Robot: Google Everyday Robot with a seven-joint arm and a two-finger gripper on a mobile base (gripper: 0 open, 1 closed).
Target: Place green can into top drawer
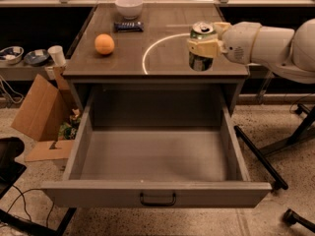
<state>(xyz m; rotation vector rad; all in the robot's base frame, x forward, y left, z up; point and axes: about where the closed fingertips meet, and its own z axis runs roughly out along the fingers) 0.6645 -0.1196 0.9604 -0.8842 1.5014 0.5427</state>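
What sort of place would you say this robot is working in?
Probably a lab or workshop: a grey cabinet with its top drawer open, an opened cardboard box beside it, and a speckled hard floor. The gripper holds the green can over the cabinet top, near its front edge.

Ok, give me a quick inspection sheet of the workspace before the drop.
Surface: brown cabinet top, white arc marked on it.
Job's things: green can held above the top's front right; top drawer open, nothing inside.
Clutter: orange, white bowl, dark packet.
Hand: hand shut on the green can, arm from the right.
Cables: black cable on floor, lower left.
Surroundings: cardboard box, paper cup at left.
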